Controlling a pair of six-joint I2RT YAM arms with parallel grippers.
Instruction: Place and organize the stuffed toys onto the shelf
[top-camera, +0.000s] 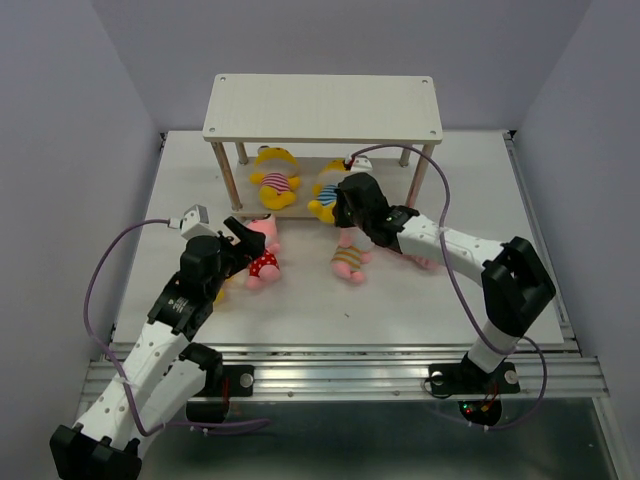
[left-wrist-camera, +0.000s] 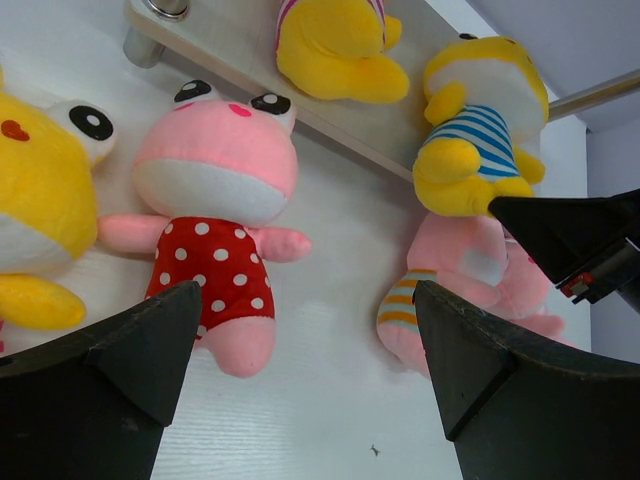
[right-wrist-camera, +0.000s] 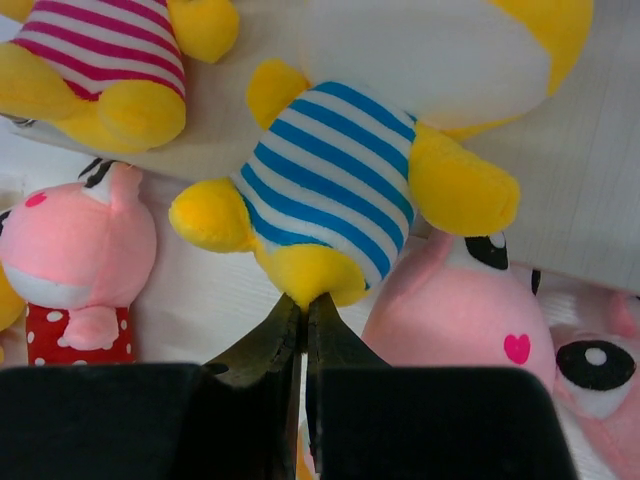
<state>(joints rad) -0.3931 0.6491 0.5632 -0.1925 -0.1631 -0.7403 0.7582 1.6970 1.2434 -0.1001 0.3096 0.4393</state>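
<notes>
Seeing the left hand wide open, hanging over the pink polka-dot toy, nothing between the fingers. That toy lies face up on the worktop, just in front of the shelf. A yellow toy is right beside it, at the left edge of the left wrist view.

Right hand fully closed, tips against the lower foot of the blue-striped yellow toy. Can't tell if any plush is pinched.

That toy has its head on the shelf's lower board and its legs over the front edge. The pink-striped yellow toy lies on the same board, to its left.

The pink toy in orange stripes is on the worktop below the blue-striped one. Another pink toy lies beside it, mostly hidden under the right arm. Top board bare.
</notes>
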